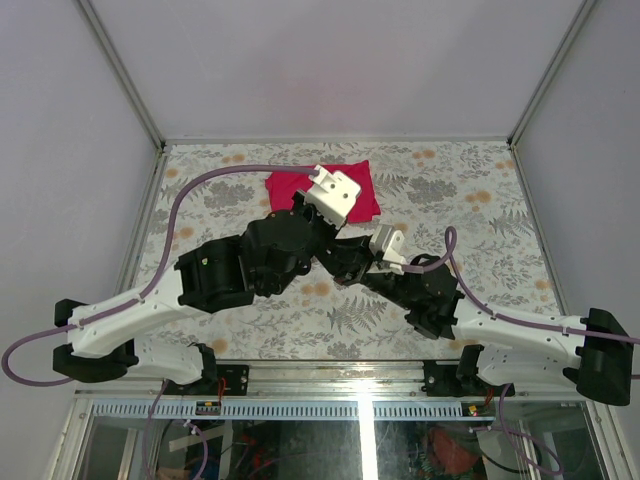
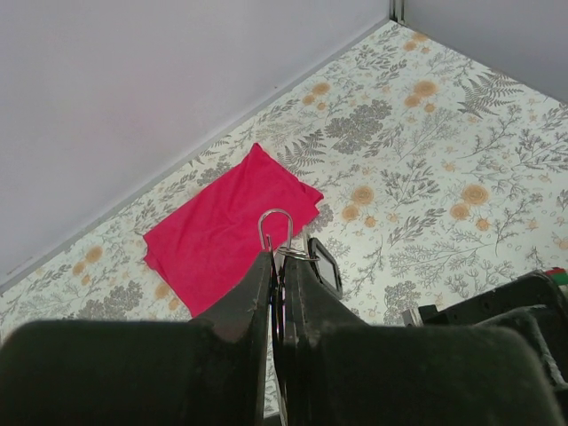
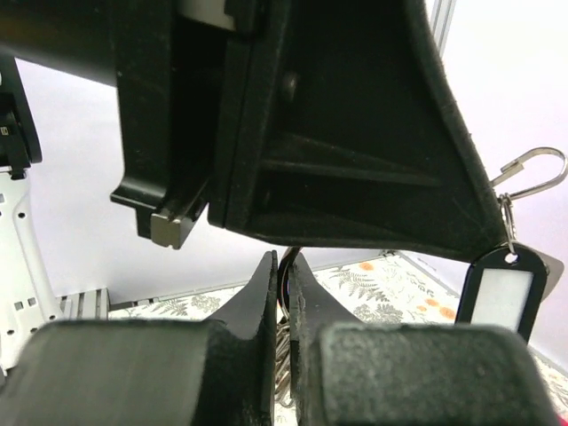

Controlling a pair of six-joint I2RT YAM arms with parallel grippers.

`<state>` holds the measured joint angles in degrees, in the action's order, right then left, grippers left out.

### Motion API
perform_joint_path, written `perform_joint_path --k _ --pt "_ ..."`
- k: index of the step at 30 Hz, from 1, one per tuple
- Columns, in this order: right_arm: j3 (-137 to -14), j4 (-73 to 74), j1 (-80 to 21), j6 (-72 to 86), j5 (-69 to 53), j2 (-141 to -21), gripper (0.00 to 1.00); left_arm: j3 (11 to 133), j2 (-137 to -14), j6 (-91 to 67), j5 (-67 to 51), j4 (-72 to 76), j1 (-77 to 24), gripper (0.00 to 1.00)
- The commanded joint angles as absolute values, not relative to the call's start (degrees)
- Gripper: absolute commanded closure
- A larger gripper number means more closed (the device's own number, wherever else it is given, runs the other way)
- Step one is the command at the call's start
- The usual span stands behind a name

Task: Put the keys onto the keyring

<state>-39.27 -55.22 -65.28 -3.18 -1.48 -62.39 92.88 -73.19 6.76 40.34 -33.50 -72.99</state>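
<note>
My left gripper [image 2: 277, 259] is shut on the keyring [image 2: 298, 254]. A silver snap hook [image 2: 276, 229] sticks out past the fingertips and a black tag [image 2: 325, 266] with a pale window hangs beside them. My right gripper [image 3: 284, 262] is shut on the keys [image 3: 284, 368]: silver blades show low between its fingers and a dark head sits at the tips. It is held just under the left gripper's black body [image 3: 337, 124]. The hook [image 3: 532, 173] and tag [image 3: 501, 297] also show in the right wrist view. In the top view both grippers meet mid-table [image 1: 345, 255].
A red cloth [image 1: 290, 185] lies flat at the back of the floral table [image 1: 480, 215], also seen beyond the left fingers [image 2: 217, 235]. White walls enclose the table on three sides. The metal rail [image 1: 340, 385] runs along the near edge.
</note>
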Motion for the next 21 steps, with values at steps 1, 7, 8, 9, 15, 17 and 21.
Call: perform_joint_path --k 1,7,8,9,15,17,21 --pt "-42.2 -57.2 -65.4 -1.6 -0.6 -61.3 1.0 94.6 -72.9 5.5 40.1 -30.1 -72.7 0.98" --pt "-42.4 -55.7 -65.5 0.3 -2.4 -60.5 1.0 94.7 -73.3 5.6 40.3 -30.0 -72.7 0.69" --pt "-42.3 -55.7 -65.4 0.5 -2.5 -60.4 1.0 94.7 -73.3 5.6 40.3 -30.0 -72.6 0.66" --pt "-42.2 -55.7 -65.5 0.7 -2.6 -60.2 1.0 94.7 -73.4 5.6 40.3 -30.0 -72.7 0.64" --pt "-41.8 -55.4 -65.4 2.4 -1.6 -59.3 1.0 94.7 -72.9 5.8 39.6 -29.5 -72.6 0.55" --pt "-41.7 -54.5 -65.4 3.4 -0.1 -58.9 1.0 94.2 -72.2 5.8 39.2 -29.0 -72.6 0.54" --pt "-42.9 -48.7 -65.4 5.5 5.6 -57.6 1.0 91.1 -68.1 6.4 36.3 -25.0 -72.6 0.5"
